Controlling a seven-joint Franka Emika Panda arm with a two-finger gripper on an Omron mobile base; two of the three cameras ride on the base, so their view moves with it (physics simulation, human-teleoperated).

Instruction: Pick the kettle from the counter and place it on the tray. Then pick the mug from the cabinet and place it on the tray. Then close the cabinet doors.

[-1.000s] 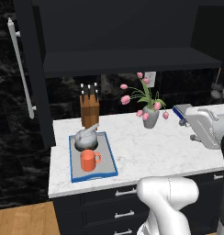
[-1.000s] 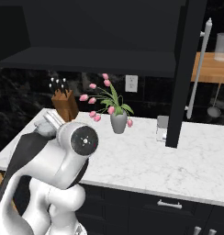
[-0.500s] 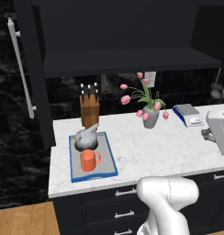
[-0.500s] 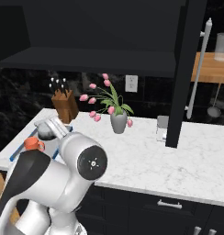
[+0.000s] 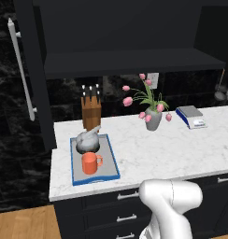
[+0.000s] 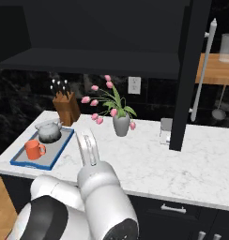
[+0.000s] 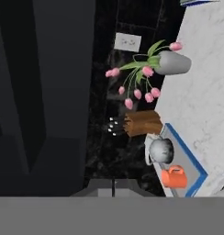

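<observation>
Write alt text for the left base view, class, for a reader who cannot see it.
A grey kettle and an orange-red mug sit on a blue-rimmed tray at the left end of a white marble counter. Behind stand a knife block and a vase of pink tulips; above, the dark cabinet is open, one door swung left.

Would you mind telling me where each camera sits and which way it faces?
Left base view: behind-left of the arm, facing tray and open cabinet.
Right base view: behind-right, same counter; arm lower left.
Hand view: rolled sideways, looking along the counter; gripper shut.
Shared: kettle, mug, tulips.
</observation>
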